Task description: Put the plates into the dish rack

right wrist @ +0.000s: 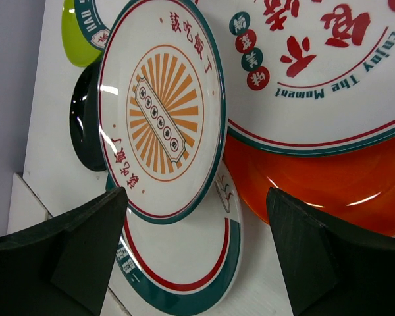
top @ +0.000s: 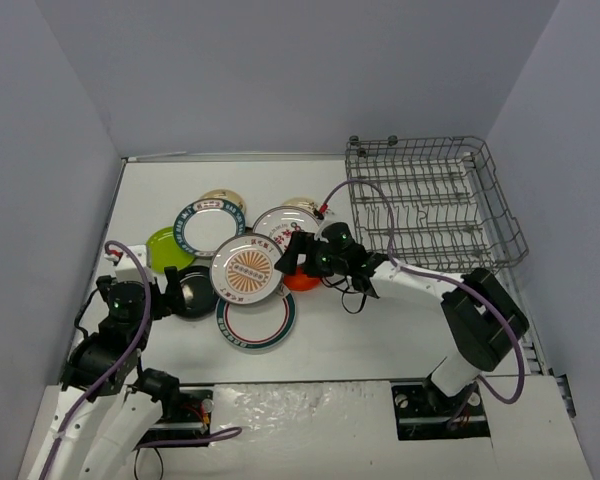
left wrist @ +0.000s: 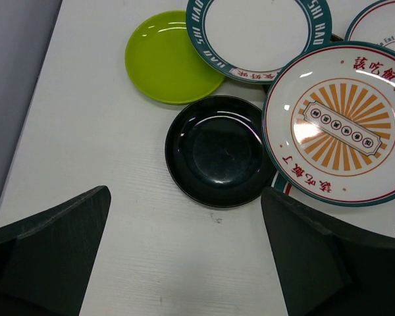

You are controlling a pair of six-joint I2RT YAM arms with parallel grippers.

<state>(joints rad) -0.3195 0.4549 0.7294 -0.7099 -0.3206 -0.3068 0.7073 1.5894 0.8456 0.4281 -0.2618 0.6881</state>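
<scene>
The plates [top: 248,268] lie piled on the surface [top: 380,320] left of the dish rack [top: 435,200], which only the top view shows, and the left hand [left wrist: 186,194] by the black plate [left wrist: 214,153] and right hand [right wrist: 197,194] by the sunburst plate [right wrist: 161,108] are spread wide, likely ready to grab.

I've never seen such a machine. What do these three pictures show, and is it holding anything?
Two robot arms stand at a white table. One picture looks down from above; the other two come from wrist cameras, the dark shapes at the bottom being each gripper's fingers. Plates lie overlapping mid-table, among them a sunburst plate, a black plate and an orange plate. The wire dish rack at the back right has no plates. The left gripper and right gripper are open, holding nothing.
</scene>
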